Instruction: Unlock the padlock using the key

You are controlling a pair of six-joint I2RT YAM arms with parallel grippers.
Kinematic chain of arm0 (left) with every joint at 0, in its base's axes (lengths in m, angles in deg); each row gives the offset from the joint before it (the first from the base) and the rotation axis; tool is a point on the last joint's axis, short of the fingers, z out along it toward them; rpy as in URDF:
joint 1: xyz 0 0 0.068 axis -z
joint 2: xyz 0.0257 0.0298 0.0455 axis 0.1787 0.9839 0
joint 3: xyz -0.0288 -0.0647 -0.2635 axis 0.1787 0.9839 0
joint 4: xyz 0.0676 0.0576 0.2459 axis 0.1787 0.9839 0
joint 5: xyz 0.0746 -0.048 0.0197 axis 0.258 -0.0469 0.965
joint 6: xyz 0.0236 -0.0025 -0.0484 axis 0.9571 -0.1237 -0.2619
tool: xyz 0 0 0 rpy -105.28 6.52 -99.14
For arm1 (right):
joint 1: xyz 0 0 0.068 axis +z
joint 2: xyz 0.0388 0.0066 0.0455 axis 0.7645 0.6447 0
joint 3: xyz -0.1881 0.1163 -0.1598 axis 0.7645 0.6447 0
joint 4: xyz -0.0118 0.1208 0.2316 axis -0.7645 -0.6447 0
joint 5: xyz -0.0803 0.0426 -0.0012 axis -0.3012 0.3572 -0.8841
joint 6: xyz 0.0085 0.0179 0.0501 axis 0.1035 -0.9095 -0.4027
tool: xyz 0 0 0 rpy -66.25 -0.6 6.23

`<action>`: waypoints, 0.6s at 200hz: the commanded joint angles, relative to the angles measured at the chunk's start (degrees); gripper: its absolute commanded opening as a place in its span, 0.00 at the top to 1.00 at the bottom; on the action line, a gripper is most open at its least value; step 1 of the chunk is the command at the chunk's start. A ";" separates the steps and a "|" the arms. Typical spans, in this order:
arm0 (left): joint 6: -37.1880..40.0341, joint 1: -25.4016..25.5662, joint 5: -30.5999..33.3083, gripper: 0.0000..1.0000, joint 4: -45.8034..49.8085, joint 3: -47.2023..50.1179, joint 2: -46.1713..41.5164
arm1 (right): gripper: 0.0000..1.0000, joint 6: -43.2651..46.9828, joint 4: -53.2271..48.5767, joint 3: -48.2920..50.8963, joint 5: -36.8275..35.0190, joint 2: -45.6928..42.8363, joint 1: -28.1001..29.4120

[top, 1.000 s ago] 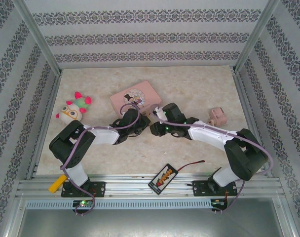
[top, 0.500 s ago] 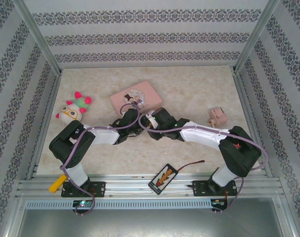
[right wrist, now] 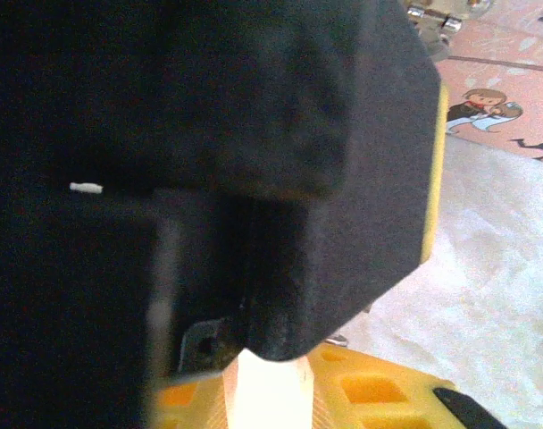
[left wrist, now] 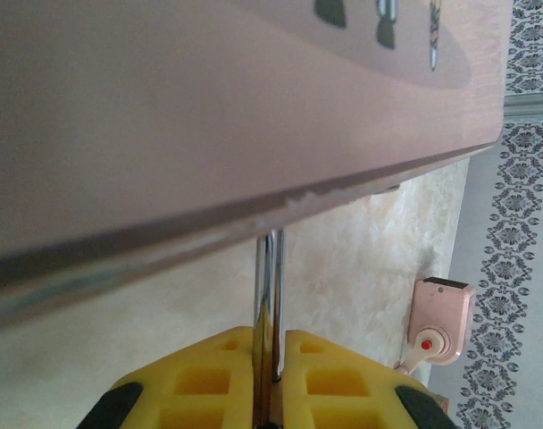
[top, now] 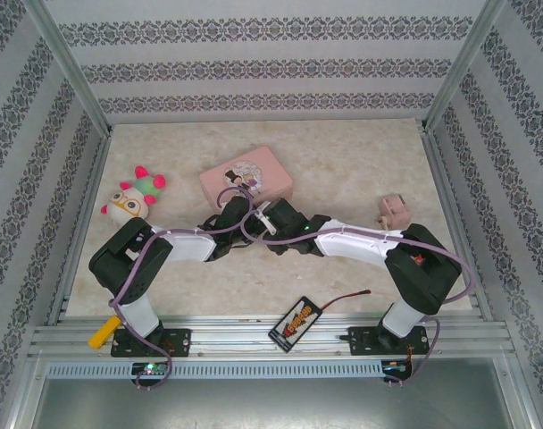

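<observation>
My left gripper (top: 240,207) sits against the front edge of the pink tin box (top: 246,174). In the left wrist view its yellow fingers (left wrist: 200,380) are shut on the padlock's silver shackle (left wrist: 270,286), which rises to the tin's edge (left wrist: 209,107). The brass body is hidden. My right gripper (top: 267,216) has its tip touching the left one. In the right wrist view it (right wrist: 267,366) is part open around a pale cream piece (right wrist: 267,398) that I take for the key's grip. The black left gripper body (right wrist: 209,134) hides its tip.
A plush toy (top: 133,197) lies at the left and a small pink gadget (top: 395,210) at the right. A black packet (top: 296,323) with a red wire (top: 347,298) lies near the front rail. Patterned walls close in three sides.
My right gripper has turned almost on the spot beside the left gripper at the tin's front edge. The left arm has stayed put.
</observation>
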 commanded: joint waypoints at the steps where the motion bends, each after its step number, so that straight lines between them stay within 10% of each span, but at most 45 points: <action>1: -1.69 0.98 -5.19 1.00 2.20 -0.01 -0.59 | 0.73 1.71 0.59 -1.85 -7.18 3.11 0.33; 120: -1.86 0.99 -5.31 1.00 1.66 0.15 -0.93 | 0.87 1.61 4.86 -0.18 -10.81 5.71 0.42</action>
